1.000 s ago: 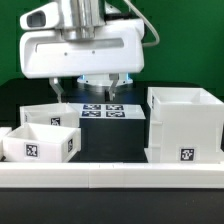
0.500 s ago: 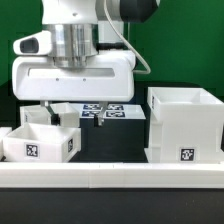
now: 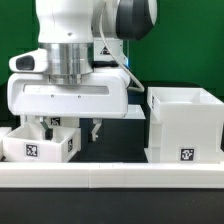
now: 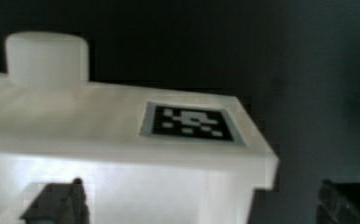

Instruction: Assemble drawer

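Observation:
The tall white housing [image 3: 185,125] stands at the exterior view's right, with a tag low on its front. A shallow white tray [image 3: 40,145] with a front tag sits at the left, and a second tray [image 3: 62,124] shows partly behind it. My gripper [image 3: 70,128] is low over these trays and open, with nothing in it. In the wrist view a white tray part [image 4: 106,150] with a square tag [image 4: 198,122] and a round knob [image 4: 49,55] fills the frame. My gripper [image 4: 203,205] spans its edge, one finger [image 4: 56,200] over the part and the other over the black table.
A long low white rail [image 3: 110,176] runs along the front of the black table. The marker board is hidden behind my hand. A green wall stands at the back.
My gripper has moved down and toward the exterior view's left, from above the marker board to over the left trays. It now hides the marker board. The parts have not moved.

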Controlling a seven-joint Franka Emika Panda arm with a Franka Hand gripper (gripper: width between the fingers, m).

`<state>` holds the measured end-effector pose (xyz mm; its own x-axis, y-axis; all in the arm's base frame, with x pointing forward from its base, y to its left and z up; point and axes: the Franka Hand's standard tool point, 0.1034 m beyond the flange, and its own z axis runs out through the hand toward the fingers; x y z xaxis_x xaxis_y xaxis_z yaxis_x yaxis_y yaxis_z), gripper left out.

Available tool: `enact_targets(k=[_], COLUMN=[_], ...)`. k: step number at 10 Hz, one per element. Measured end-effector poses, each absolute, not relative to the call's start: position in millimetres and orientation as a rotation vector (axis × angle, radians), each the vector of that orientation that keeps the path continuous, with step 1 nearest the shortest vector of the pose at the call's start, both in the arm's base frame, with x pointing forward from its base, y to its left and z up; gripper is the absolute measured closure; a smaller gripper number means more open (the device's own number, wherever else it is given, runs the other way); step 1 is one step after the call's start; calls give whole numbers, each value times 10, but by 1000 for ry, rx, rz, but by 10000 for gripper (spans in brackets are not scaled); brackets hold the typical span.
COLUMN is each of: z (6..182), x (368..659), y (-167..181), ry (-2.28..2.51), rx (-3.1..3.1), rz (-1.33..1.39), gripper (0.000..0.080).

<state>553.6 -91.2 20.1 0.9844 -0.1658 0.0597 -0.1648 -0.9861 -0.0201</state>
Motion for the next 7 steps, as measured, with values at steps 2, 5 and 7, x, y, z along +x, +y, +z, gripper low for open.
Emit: enact_targets(k=[2,5,7], z=[133,54,25], x=[5531,5517,5467], y=[-874,-828,-812], ry=[247,221,213], rx=[-3120,-3137,-3143], rz=[-102,-147,-152], gripper=[150,150,160])
